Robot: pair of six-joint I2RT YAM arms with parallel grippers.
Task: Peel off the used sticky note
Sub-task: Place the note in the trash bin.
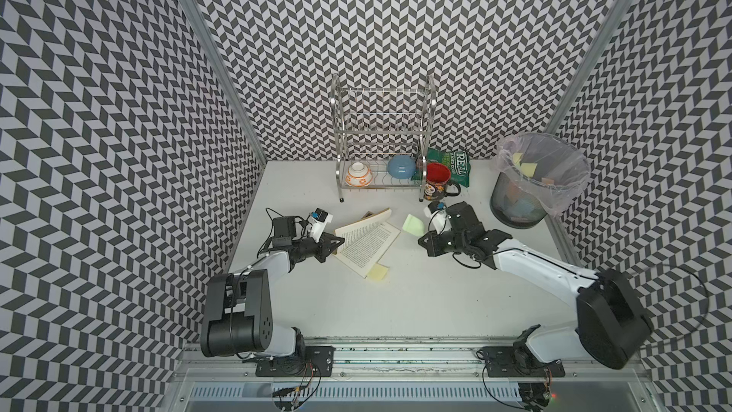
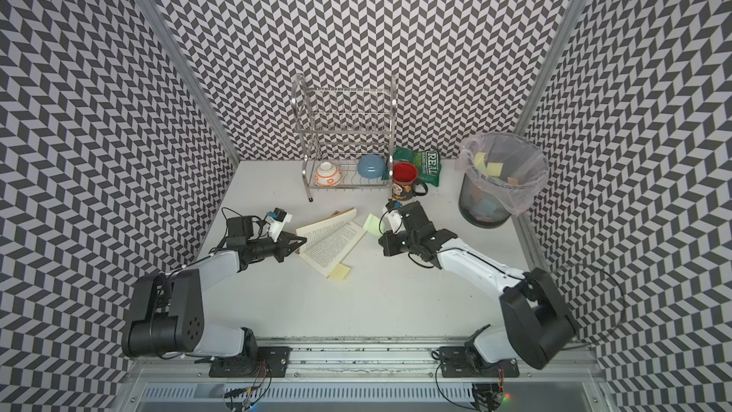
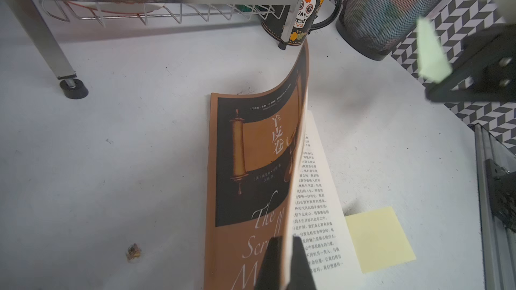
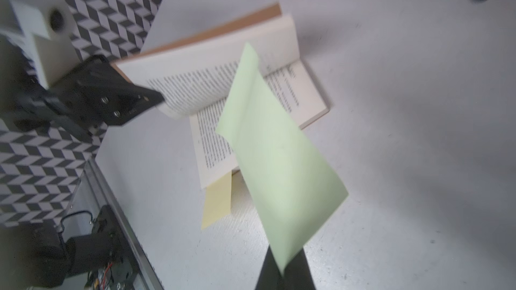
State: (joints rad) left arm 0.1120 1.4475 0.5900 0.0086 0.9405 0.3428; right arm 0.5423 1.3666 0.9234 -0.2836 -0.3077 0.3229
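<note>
An open book (image 1: 366, 245) (image 2: 332, 241) lies mid-table. My left gripper (image 1: 340, 242) (image 3: 286, 242) is shut on its raised brown cover and front pages (image 3: 251, 163), holding them up. My right gripper (image 1: 422, 235) (image 4: 283, 263) is shut on one corner of a pale green sticky note (image 1: 413, 225) (image 2: 371, 223) (image 4: 276, 157). The note hangs in the air just right of the book, clear of the pages. A yellow sticky note (image 1: 379, 272) (image 3: 377, 241) pokes out from under the book's near edge.
A steel dish rack (image 1: 382, 140) with two bowls stands at the back. Beside it are a red-lined skull mug (image 1: 437, 184) and a green snack bag (image 1: 455, 166). At the right rear stands a lined mesh bin (image 1: 530, 180) holding several notes.
</note>
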